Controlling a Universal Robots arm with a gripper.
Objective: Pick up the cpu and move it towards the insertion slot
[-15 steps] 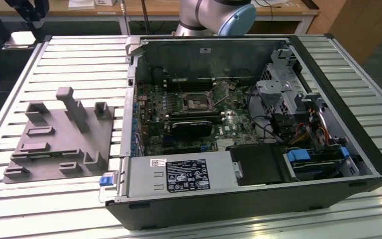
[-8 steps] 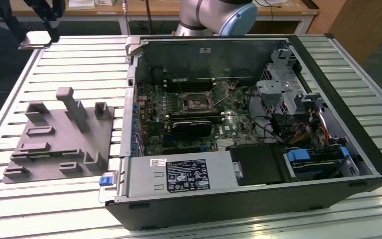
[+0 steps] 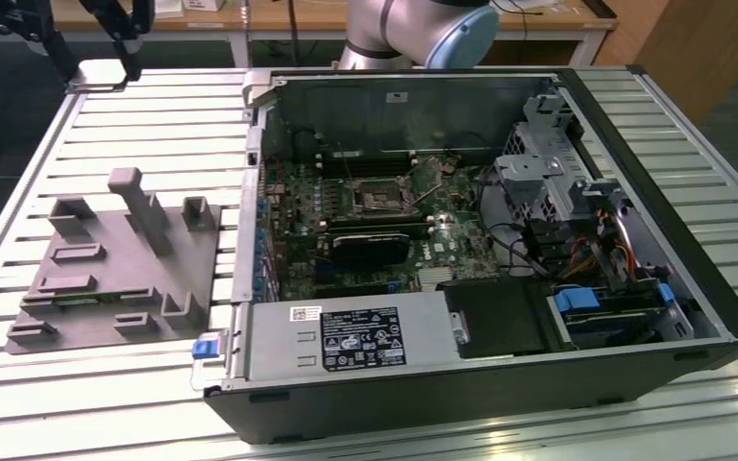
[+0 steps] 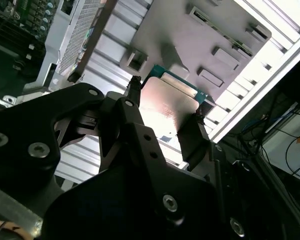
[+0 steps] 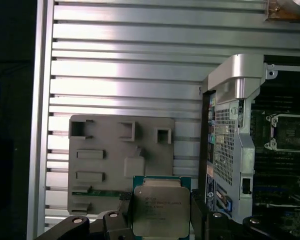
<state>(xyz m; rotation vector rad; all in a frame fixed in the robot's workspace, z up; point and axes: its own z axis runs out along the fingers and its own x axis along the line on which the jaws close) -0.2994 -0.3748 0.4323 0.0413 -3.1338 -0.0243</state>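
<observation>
The cpu [image 5: 160, 212], a flat square chip with a silvery top and a green rim, sits clamped between my gripper's [image 5: 160, 222] black fingers [image 5: 124, 216]. In the second wrist view the cpu [image 4: 165, 107] glares in the light, with the gripper [image 4: 162, 117] shut on two of its opposite edges. It hangs above the grey plastic fixture [image 5: 115, 160], off its surface. The insertion slot [image 3: 380, 197], a square socket with a dark centre and a shiny frame, lies on the green circuit board [image 3: 453, 245] inside the open computer case. In the first wrist view the insertion slot [image 5: 291, 131] is well off to the side of the cpu.
The grey fixture [image 3: 112, 269] with upright posts stands on the slatted metal table [image 3: 151, 115], at the exterior view's left of the case. The case's metal side wall [image 5: 230, 145] rises between fixture and board. A black block [image 3: 372, 247], cables and drive cages [image 3: 561, 182] crowd the case.
</observation>
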